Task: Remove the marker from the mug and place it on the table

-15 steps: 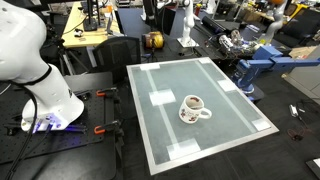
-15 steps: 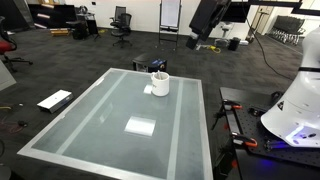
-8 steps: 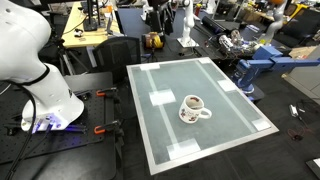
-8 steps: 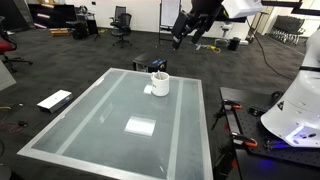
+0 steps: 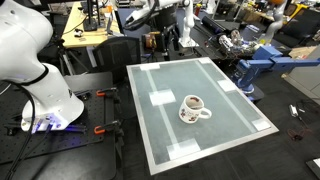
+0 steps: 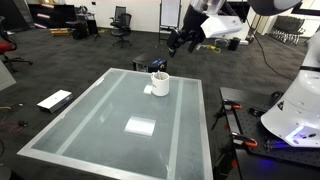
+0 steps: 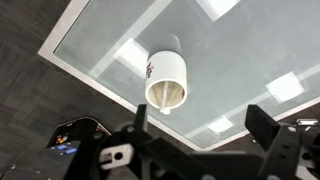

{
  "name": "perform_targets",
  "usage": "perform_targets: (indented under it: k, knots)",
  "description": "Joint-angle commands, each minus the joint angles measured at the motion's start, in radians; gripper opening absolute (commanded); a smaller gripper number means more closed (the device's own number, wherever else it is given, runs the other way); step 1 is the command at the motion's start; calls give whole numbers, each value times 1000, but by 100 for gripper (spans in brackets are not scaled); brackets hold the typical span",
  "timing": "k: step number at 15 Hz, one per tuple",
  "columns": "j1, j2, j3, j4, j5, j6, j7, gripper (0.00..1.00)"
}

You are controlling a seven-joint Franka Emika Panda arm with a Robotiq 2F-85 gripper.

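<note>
The white mug (image 5: 192,108) with a dark reddish pattern stands on the pale frosted table (image 5: 230,100), also seen in the other exterior view (image 6: 159,83) on the table (image 6: 100,110). A thin marker (image 6: 158,67) sticks up out of the mug. In the wrist view the mug (image 7: 166,80) lies below on the table (image 7: 240,50), with a thin stick, the marker (image 7: 166,98), leaning inside it. My gripper (image 6: 178,41) hangs high in the air beyond the table's far edge, open and empty; it also shows in the wrist view (image 7: 203,128) and faintly at the top of an exterior view (image 5: 158,10).
White tape squares (image 6: 140,126) mark the tabletop. The white robot base (image 5: 40,90) stands beside the table. Cluttered workbenches (image 5: 230,40) and a blue machine (image 5: 255,68) lie past one side. A flat white box (image 6: 54,100) lies on the dark floor.
The arm has swung lower and closer to the mug from high above the table's far side. The mug and marker have not moved.
</note>
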Motion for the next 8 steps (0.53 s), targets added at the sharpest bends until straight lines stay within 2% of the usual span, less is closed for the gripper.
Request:
perform_targets:
  k: [1,8]
  knots:
    - [-16,61,-37,-11,-42,84,45,100]
    - [-43,191,-119,-9,-94,183,93,100]
